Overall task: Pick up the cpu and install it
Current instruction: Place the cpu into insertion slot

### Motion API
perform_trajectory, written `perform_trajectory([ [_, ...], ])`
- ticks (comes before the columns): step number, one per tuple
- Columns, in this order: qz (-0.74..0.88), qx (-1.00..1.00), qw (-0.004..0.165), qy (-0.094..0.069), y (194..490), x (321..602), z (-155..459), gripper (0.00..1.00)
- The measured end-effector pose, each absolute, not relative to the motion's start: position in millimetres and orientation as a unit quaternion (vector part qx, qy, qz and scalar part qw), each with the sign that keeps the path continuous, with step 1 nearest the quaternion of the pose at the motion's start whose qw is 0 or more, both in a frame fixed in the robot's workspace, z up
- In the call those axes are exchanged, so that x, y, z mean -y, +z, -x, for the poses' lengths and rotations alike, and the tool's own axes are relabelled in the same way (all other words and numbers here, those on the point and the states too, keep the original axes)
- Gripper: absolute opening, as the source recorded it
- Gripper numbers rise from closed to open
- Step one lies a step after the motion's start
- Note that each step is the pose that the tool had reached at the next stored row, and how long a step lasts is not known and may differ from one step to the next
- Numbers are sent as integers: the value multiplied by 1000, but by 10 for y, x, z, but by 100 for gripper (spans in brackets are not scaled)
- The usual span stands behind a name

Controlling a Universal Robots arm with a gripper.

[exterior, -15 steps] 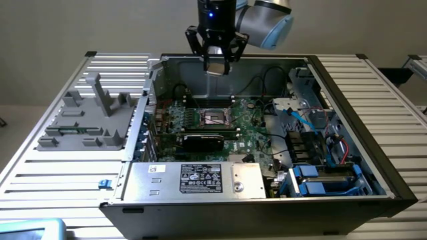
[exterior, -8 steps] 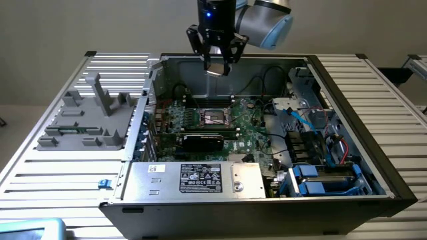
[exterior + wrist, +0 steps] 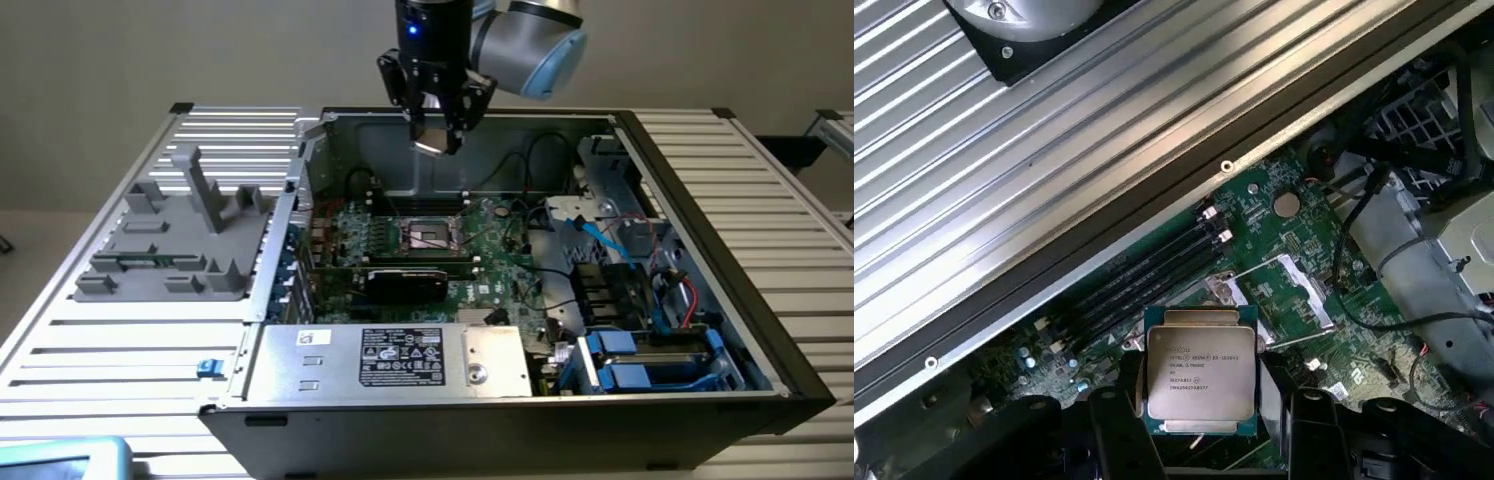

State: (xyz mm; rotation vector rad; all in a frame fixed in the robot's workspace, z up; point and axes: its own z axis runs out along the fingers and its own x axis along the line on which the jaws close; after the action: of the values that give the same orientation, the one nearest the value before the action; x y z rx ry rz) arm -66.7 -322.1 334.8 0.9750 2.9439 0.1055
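Item: small flat square silver-topped cpu [image 3: 1199, 372] w/ thin green rim, being clamped btwn jaws of black gripper [image 3: 438, 138], hanging above open black PC case [image 3: 400, 445], over green motherboard [image 3: 505, 255], well apart from its dark metal-framed socket [image 3: 430, 235].

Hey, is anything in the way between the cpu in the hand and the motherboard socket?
Nothing visible. The hand holds the cpu in open air above the socket, with only clear space between.
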Motion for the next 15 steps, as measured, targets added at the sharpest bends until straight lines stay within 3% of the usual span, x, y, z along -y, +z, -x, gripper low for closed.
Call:
perform_trajectory([
  [15,-439,-897,24,31,3321,3221,668,55],
])
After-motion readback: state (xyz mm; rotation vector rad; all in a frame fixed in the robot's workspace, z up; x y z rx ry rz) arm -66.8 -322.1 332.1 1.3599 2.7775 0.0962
